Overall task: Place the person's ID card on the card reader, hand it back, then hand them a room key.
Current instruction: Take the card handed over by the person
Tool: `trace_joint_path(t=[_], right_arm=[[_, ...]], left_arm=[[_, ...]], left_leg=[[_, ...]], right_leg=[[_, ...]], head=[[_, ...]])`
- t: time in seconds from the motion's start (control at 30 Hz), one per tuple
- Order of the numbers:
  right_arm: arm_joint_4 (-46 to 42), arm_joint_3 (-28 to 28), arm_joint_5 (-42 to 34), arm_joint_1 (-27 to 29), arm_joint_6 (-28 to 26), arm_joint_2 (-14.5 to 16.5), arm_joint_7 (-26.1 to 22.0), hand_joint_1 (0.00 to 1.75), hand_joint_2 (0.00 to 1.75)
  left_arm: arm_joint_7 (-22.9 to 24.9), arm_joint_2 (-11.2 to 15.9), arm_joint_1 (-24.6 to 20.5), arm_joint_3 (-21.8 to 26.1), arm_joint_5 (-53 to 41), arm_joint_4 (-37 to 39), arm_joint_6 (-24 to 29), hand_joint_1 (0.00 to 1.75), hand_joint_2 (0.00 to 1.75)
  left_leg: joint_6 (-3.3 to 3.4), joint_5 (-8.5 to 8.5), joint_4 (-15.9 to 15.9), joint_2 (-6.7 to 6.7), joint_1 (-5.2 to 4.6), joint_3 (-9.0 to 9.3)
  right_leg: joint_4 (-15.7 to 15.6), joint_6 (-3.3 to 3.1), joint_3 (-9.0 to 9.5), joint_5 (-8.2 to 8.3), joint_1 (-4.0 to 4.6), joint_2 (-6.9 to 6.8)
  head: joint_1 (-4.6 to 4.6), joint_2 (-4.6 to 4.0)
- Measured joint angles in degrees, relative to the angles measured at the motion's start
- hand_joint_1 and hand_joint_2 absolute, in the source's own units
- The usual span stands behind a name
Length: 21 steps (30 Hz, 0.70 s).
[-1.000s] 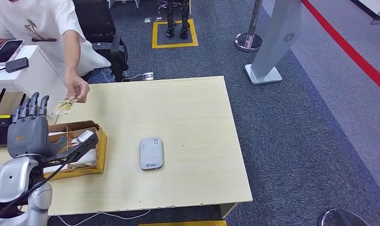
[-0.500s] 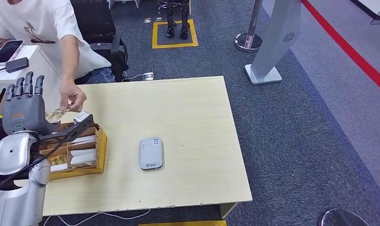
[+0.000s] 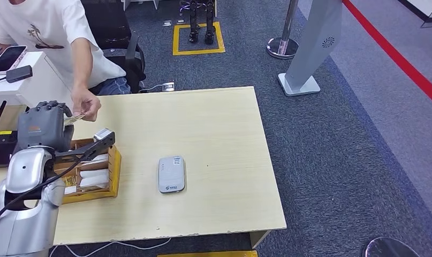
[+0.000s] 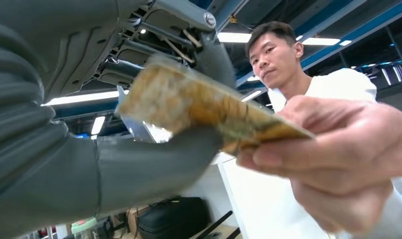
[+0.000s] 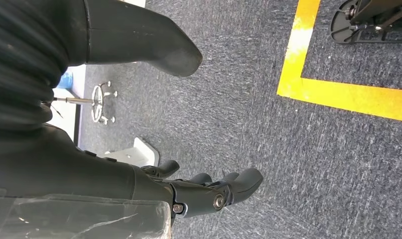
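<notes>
Handover in progress at the far-left corner of the table. The person's hand reaches across from the seat and pinches one end of the ID card, holding it out flat so the free end is offered to the robot. Left hand is raised to meet it, back of the hand toward the head camera, fingers curled over; in the left wrist view the ID card lies between the thick thumb below and the darker fingers above, which look clamped on it, though both parties hold the card at this instant, so I judge the transfer not finished. Card reader sits flat mid-table, well apart from the card and within the arm's likely reach, ready for the next step. Wooden tray just beside the left forearm, presumably stocked with room keys. Right hand hangs toward the carpet, fingers loosely apart, holding nothing
</notes>
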Motion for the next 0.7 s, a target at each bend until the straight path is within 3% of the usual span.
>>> trace_joint_path(t=[0.7], right_arm=[[0.0,0.5,0.0,0.0,0.1,0.0,-0.1,0.0,1.75]], left_arm=[[-2.5,-1.7,-1.1,-0.3,0.0,2.2,0.8,1.75,1.75]], left_leg=[[0.0,0.0,0.0,0.01,0.0,0.0]], right_leg=[[0.0,0.0,0.0,0.0,0.0,0.01]], head=[[0.01,0.0]])
